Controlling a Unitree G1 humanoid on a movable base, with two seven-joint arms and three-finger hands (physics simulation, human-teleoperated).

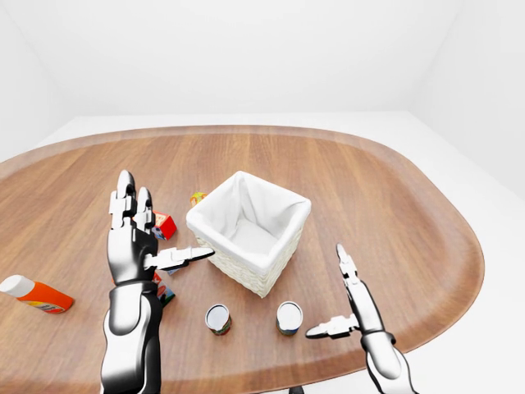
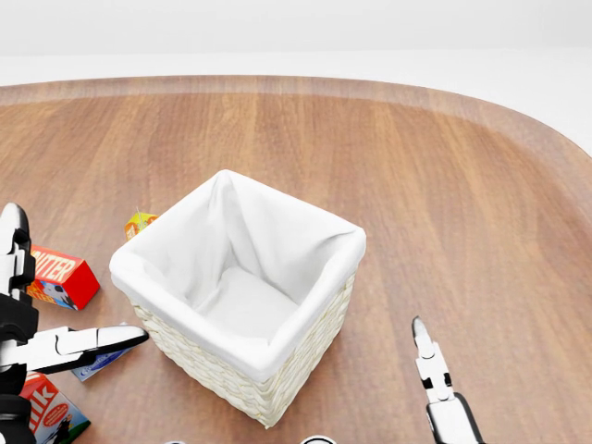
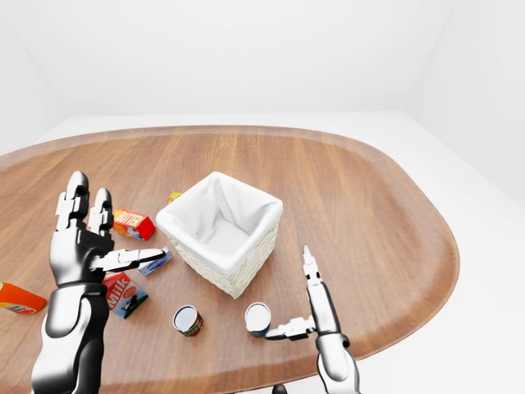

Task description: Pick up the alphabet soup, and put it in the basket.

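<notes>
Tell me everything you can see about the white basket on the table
The basket is square, woven of pale wicker, with a white cloth liner folded over its rim. It stands upright and empty on the wooden table, turned so a corner points toward the bottom of the left-eye view. Nothing touches it: the left hand hangs open beside it, and two cans stand apart from it, nearer the bottom edge.

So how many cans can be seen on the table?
2. Both stand below the basket in the right-eye view: one can on the left, the other can beside the right hand. More may hide behind the basket or arms.
</notes>
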